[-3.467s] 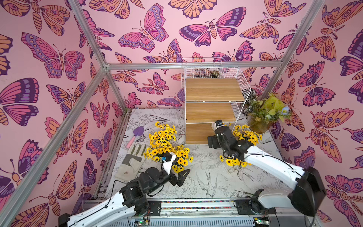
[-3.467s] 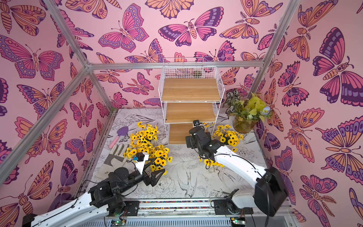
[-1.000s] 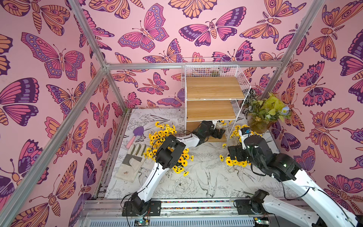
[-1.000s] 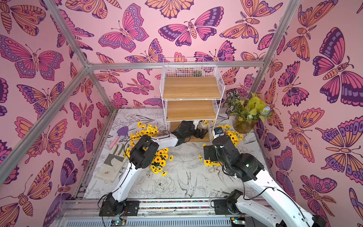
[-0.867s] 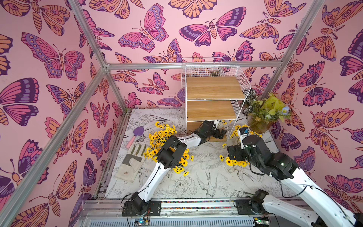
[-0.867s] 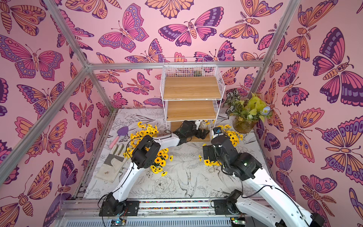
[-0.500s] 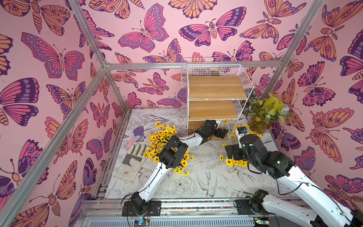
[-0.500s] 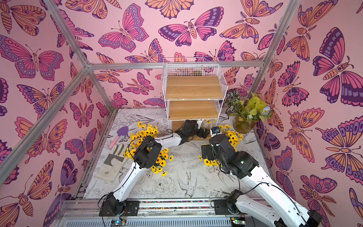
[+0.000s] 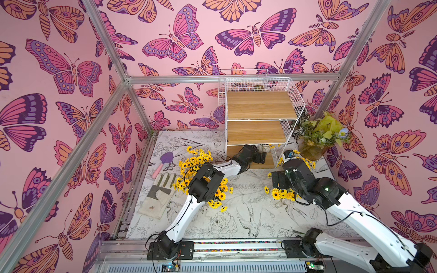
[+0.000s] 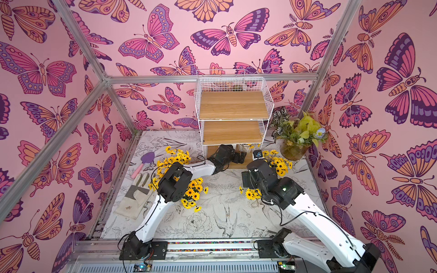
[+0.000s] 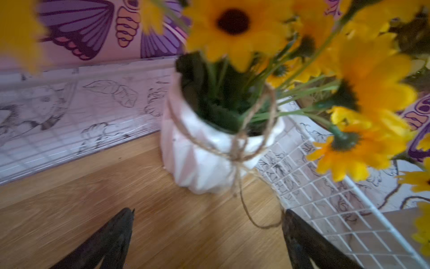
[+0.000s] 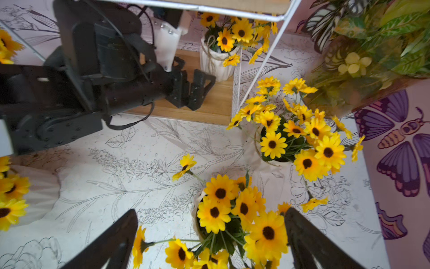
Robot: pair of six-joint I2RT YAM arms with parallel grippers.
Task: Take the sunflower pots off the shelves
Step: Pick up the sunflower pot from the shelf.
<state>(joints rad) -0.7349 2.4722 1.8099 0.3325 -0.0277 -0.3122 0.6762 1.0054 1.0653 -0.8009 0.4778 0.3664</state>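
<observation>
The shelves (image 9: 257,107) stand at the back, and their top two boards are bare. One sunflower pot (image 11: 209,149), white and ribbed with a twine bow, sits in a corner of the bottom board against the wire side. My left gripper (image 11: 208,216) is open just short of it, reaching under the rack (image 9: 261,157). My right gripper (image 12: 210,215) is open over a sunflower pot (image 12: 223,214) on the table, its fingers either side of the flowers. Several other sunflower pots stand on the table (image 9: 196,163) (image 9: 300,163).
A brownish pot of leafy foliage (image 9: 316,139) stands right of the rack. A purple trowel (image 9: 164,160) and garden gloves (image 9: 158,193) lie at the table's left side. The left arm's elbow (image 9: 205,182) hangs over the left group of sunflowers.
The left arm has stretched from the table's front into the bottom shelf and edged further in. The right arm has drawn back from the rack. The rack has shifted slightly right.
</observation>
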